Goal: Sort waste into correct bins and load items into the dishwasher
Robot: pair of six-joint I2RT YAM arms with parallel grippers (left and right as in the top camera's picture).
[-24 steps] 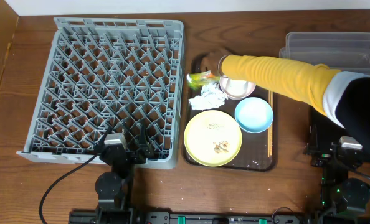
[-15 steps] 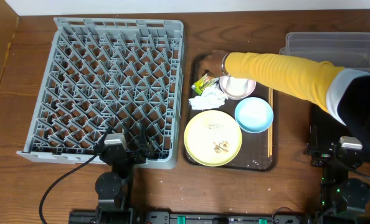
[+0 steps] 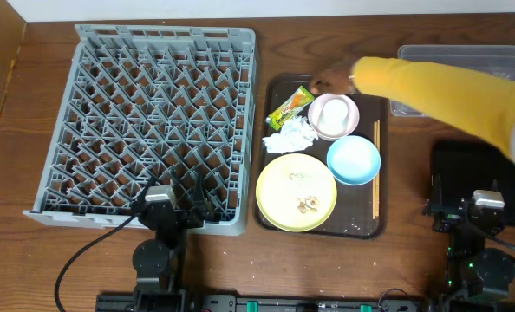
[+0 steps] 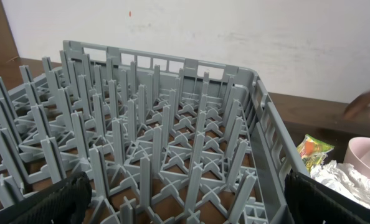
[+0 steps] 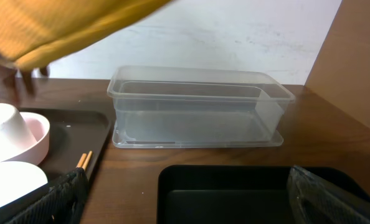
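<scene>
- We see the grey dish rack (image 3: 153,121) on the left of the desk (image 3: 327,43).
- On the brown serving tray (image 3: 361,210) we find the yellow plate (image 3: 288,186) with crumbs (image 3: 308,205), the blue bowl (image 3: 354,160), the tissue (image 3: 290,134) and the wrapper (image 3: 290,109).
- The pink bowl (image 3: 352,120) holds the white cup (image 3: 331,111).
- The chopsticks (image 3: 376,169) lie along the tray's right edge.
- A yellow-sleeved arm (image 3: 440,91) stretches across the clear tub (image 3: 466,59).

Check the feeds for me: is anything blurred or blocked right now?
Overhead: sharp and evenly lit, except the yellow sleeve, which is motion-blurred and covers part of the clear tub. Left wrist: the grey rack is crisp; a hand at the right edge is smeared. Right wrist: the tub shows clearly, the sleeve at top left is soft.
</scene>
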